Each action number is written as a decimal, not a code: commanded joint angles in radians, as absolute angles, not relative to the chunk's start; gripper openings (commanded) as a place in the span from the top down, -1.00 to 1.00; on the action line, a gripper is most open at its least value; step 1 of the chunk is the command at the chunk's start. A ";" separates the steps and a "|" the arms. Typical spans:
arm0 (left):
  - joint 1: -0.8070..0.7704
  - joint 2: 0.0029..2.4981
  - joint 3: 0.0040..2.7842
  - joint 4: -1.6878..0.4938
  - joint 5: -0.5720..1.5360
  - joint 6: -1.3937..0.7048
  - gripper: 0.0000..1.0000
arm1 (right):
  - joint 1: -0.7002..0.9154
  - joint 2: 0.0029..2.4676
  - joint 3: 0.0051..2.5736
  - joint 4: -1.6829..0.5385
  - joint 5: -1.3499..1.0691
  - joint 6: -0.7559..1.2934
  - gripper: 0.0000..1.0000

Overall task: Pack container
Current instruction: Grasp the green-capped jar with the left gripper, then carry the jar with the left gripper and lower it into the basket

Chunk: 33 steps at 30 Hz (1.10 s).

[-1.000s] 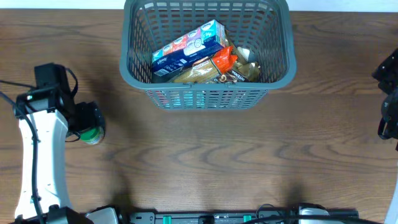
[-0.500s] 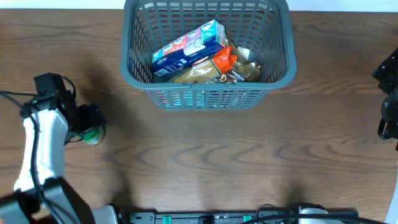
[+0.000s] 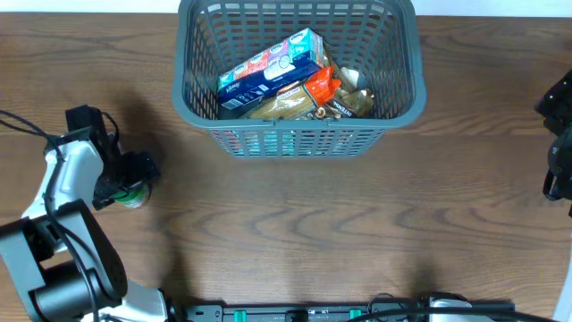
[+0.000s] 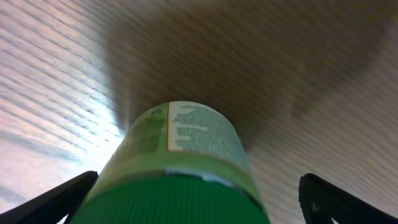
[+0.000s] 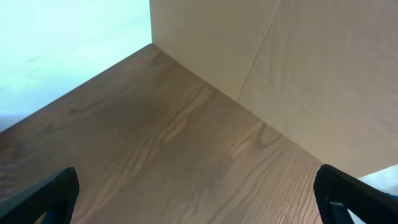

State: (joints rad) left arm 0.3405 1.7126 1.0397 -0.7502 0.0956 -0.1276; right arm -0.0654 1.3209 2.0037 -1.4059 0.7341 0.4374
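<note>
Large grey-blue plastic basket [image 3: 295, 141] with slatted lattice walls and a thick rim, upright at the far middle of the brown wood-grain table [image 3: 313, 233]. Inside it, a blue rectangular carton [image 3: 268, 72] lying aslant on top, an orange crinkled packet [image 3: 322, 87] just beside it, and a golden-brown foil packet [image 3: 286, 109] underneath, all well below the rim. Well apart from the basket, near the table's left edge, a small round bottle with a green screw cap and a pale green printed label [image 3: 134, 193], standing upright on the wood. Left gripper [image 3: 136, 172] low over that bottle, white arm bent behind it. From the left wrist, the bottle [image 4: 183, 155] cap-first and close, filling the lower middle, with the black fingers [image 4: 59, 198] spread to either side of it; left gripper [image 4: 186, 199] parted wide, cannot tell whether either finger touches the cap. Right gripper [image 3: 559, 170] at the table's right edge, far from the basket. From the right wrist, right gripper [image 5: 199, 202] spread wide, black fingertips [image 5: 46, 193] in the lower corners with only bare wood between them.
</note>
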 commanded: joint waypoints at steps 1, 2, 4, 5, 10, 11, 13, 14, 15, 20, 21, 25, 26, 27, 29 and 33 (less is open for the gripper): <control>0.346 1.742 1.036 -0.750 0.097 -0.130 -0.97 | -0.072 1.320 2.009 -1.407 0.751 0.448 -0.99; 0.346 1.747 1.036 -0.750 0.097 -0.130 -0.97 | -0.072 1.320 2.009 -1.407 0.751 0.448 -0.99; 0.346 1.755 1.036 -0.749 0.097 -0.130 -0.97 | -0.072 1.320 2.009 -1.407 0.751 0.448 -0.99; 0.346 1.757 1.036 -0.749 0.097 -0.130 -0.97 | -0.072 1.320 2.009 -1.407 0.751 0.448 -0.98; 0.346 1.759 1.036 -0.749 0.097 -0.130 -0.98 | -0.072 1.320 2.009 -1.407 0.751 0.448 -0.99; 0.346 1.760 1.036 -0.749 0.097 -0.130 -1.00 | -0.072 1.320 2.009 -1.407 0.751 0.448 -0.98; 0.346 1.762 1.036 -0.749 0.097 -0.130 -0.99 | -0.072 1.320 2.009 -1.407 0.751 0.448 -0.99; 0.346 1.764 1.036 -0.748 0.096 -0.130 -0.99 | -0.072 1.320 2.009 -1.407 0.751 0.448 -0.99; 0.346 1.766 1.036 -0.746 0.094 -0.130 -0.97 | -0.072 1.320 2.009 -1.407 0.751 0.448 -0.98; 0.346 1.790 1.036 -0.746 0.094 -0.129 -0.65 | -0.072 1.320 2.009 -1.407 0.751 0.448 -0.98; 0.346 1.792 1.036 -0.746 0.094 -0.129 -0.44 | -0.072 1.320 2.009 -1.407 0.751 0.448 -0.98; 0.346 1.793 1.036 -0.743 0.094 -0.129 0.05 | -0.072 1.320 2.009 -1.407 0.751 0.448 -0.99; 0.346 1.793 1.036 -0.742 0.094 -0.129 0.10 | -0.072 1.320 2.009 -1.407 0.751 0.448 -0.99; 0.346 1.793 1.036 -0.742 0.094 -0.129 0.21 | -0.072 1.320 2.009 -1.407 0.751 0.448 -0.98; 0.346 1.793 1.036 -0.742 0.094 -0.129 0.63 | -0.072 1.320 2.009 -1.407 0.751 0.448 -0.98; 0.346 1.789 1.038 -0.743 0.094 -0.129 0.89 | -0.072 1.320 2.009 -1.407 0.751 0.448 -0.98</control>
